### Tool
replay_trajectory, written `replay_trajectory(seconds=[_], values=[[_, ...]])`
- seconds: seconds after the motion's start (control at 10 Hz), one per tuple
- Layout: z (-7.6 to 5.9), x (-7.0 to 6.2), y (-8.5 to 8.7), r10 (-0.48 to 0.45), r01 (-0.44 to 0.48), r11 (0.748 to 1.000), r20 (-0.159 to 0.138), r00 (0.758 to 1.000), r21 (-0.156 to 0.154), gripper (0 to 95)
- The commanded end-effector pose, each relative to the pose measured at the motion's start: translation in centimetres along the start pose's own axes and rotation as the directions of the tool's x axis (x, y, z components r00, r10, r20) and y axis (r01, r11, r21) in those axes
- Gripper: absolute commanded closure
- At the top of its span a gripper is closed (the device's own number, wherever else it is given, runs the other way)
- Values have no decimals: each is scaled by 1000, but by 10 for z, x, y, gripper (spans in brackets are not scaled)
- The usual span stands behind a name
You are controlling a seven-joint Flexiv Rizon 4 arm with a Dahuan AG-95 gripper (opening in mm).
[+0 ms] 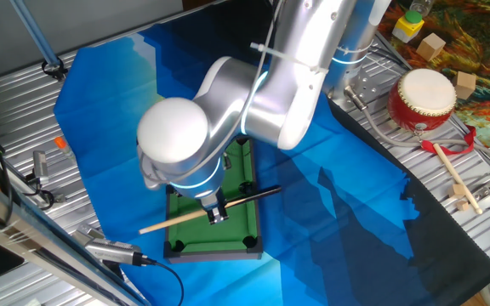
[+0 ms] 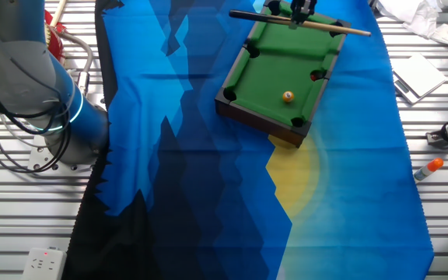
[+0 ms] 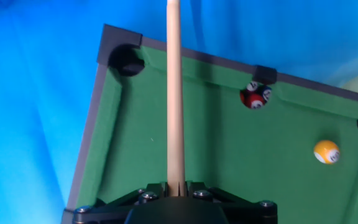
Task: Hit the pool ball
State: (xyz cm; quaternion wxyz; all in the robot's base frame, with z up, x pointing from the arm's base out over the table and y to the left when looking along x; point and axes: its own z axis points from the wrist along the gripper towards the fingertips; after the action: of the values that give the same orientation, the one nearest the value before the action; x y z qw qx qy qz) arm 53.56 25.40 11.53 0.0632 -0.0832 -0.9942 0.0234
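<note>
The pool ball is small, glossy orange with a pale spot, and lies on the green felt of the toy pool table toward its right. It also shows in the other fixed view. My gripper is shut on a wooden cue stick that points away from the hand along the table's left part. The ball lies well to the right of the cue and apart from it. In one fixed view the gripper holds the cue above the table; the arm hides the ball there.
A tiny red ball sits at a side pocket. The table stands on a blue cloth. A red drum, a drumstick and wooden blocks lie to the right. An orange-capped marker lies on the metal surface.
</note>
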Motion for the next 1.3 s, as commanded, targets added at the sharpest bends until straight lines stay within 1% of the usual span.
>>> replay_trajectory(seconds=[0.1,0.3,0.5,0.9,1.0,1.1,1.2,1.3], values=[[1,-2,1,0,0,1000,6,1000,-1,950],[5,-10,7,-3,3,1000,17,1000,-4,950],[8,-15,11,-5,5,1000,24,1000,-6,950],[8,-15,12,1,-1,1000,32,999,-3,950],[8,-15,12,2,-2,1000,34,999,-1,570],[8,-15,12,1,-1,1000,35,999,-1,570],[8,-15,12,-8,8,1000,43,999,-2,380],[8,-15,12,-10,10,1000,45,999,-2,380]])
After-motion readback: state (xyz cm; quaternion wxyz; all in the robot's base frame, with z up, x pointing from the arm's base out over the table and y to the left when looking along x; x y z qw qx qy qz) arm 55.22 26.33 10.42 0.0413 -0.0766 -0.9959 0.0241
